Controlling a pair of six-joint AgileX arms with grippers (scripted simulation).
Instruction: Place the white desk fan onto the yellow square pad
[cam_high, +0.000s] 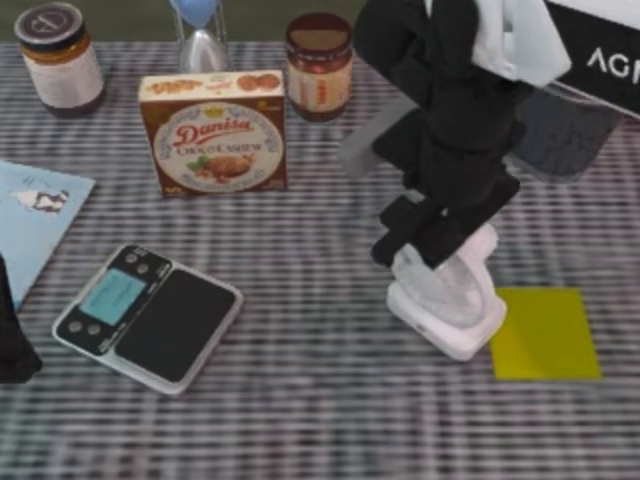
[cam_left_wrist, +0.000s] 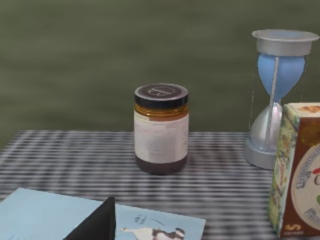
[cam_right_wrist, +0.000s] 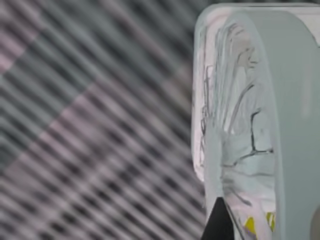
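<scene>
While the right end effector (cam_high: 432, 232) is down on the white desk fan (cam_high: 450, 300), the fan stands just left of the yellow square pad (cam_high: 545, 333), and its base seems to touch or slightly overlap the left edge of the pad. The black fingers sit at the upper part of the round grille, but I cannot tell if they are closed on the fan or only beside it. In the right wrist view the grille of the fan (cam_right_wrist: 250, 125) fills the right part of the picture, one dark fingertip (cam_right_wrist: 218, 222) shows near it, and a small piece of yellow is seen through the grille.

The pad lies flat on the striped counter (cam_high: 320, 420), at the right side, and nothing stands on it. Other things are well apart from the fan: a digital scale (cam_high: 148, 315) to the left, a cookie box (cam_high: 214, 132) behind that, a jar (cam_high: 319, 66) near the far edge, a second jar (cam_high: 62, 58) at the far left corner, and an hourglass (cam_high: 200, 35) between them. A light blue booklet (cam_high: 35, 220) lies at the left edge.

The left end effector (cam_high: 12, 340) rests at the left edge of the counter, next to the booklet; whether it is wide or narrow I cannot tell.
</scene>
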